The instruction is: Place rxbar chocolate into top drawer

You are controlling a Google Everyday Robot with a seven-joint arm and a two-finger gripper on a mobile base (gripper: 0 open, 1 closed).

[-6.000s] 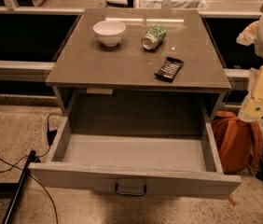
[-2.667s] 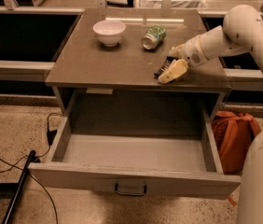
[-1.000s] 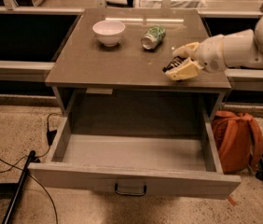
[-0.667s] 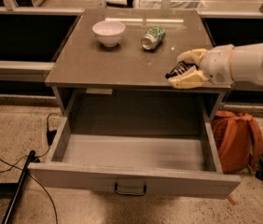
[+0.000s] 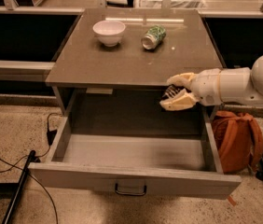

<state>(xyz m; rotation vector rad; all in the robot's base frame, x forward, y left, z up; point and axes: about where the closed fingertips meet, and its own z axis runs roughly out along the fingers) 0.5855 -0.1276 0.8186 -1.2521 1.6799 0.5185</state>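
The top drawer (image 5: 131, 183) stands pulled open under the grey table (image 5: 99, 64), its dark handle (image 5: 130, 190) on the front. My gripper (image 5: 172, 93) reaches in from the right, past the table's front edge and above the drawer's back right part. Its cream fingers (image 5: 178, 102) are shut on the rxbar chocolate (image 5: 169, 92), a small black wrapper that shows only partly between them. The bar hangs in the air over the drawer, touching nothing else.
A white bowl (image 5: 109, 31) and a green-patterned can (image 5: 153, 36) lying on its side sit at the back of the tabletop. An orange backpack (image 5: 236, 136) stands on the floor to the right of the drawer. Black cables (image 5: 10, 162) lie on the floor at the left.
My gripper has carried the rxbar chocolate off the tabletop, forward and down past the front edge, to above the open drawer. Bowl, can and drawer have not moved.
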